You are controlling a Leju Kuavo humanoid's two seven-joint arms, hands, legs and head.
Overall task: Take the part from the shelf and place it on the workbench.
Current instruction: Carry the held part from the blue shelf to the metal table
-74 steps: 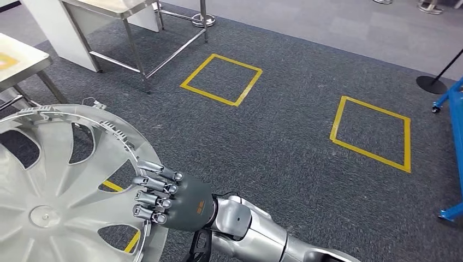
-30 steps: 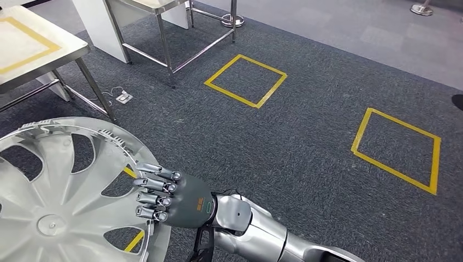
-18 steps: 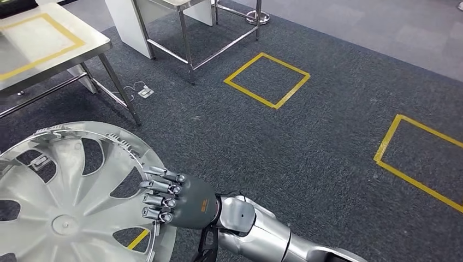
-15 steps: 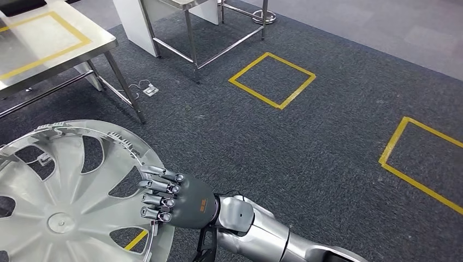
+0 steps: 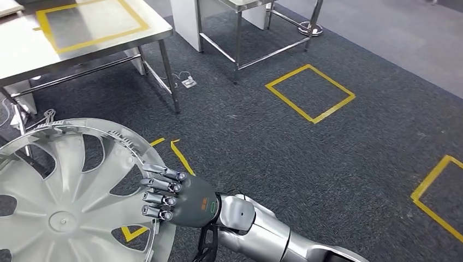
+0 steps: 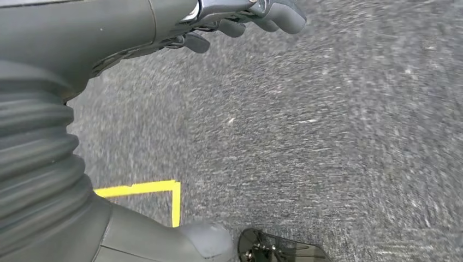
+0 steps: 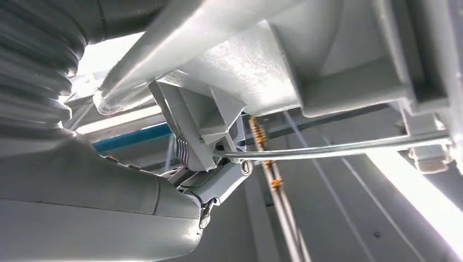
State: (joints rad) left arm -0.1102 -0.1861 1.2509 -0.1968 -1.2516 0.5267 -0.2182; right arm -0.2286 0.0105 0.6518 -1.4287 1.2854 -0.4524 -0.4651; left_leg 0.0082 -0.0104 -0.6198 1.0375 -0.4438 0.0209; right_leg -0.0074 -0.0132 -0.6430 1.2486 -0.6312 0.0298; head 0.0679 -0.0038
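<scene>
Your right robot hand (image 5: 183, 199) holds the part (image 5: 65, 202), a large round silver-grey plastic wheel cover, by its rim: the dark fingers (image 5: 161, 188) curl over the edge while the silver jointed arm comes in from below. The part has broad flat spokes with wedge-shaped openings between them, a small raised hub at the centre, and a ridged, toothed band with a thin wire ring running round its edge. In the right wrist view you see the underside of the part (image 7: 284, 71) up close, pale moulded plastic with square clip blocks, and the wire ring (image 7: 338, 148) passing just past the grey robot hand (image 7: 136, 202). Your left robot hand (image 6: 164, 27) hangs over the floor (image 6: 306, 136) in its wrist view, its dark fingers stretched out with nothing in them. Beyond the right robot hand, the floor (image 5: 284, 147) is dark grey speckled carpet marked with yellow tape squares (image 5: 310, 93). Farther out, past the part's far rim, stands the counter (image 5: 33, 49), a flat steel top on thin metal legs with a yellow tape rectangle (image 5: 90, 24) on its surface, well apart from the part. A second steel frame (image 5: 256, 38) stands beside it.
</scene>
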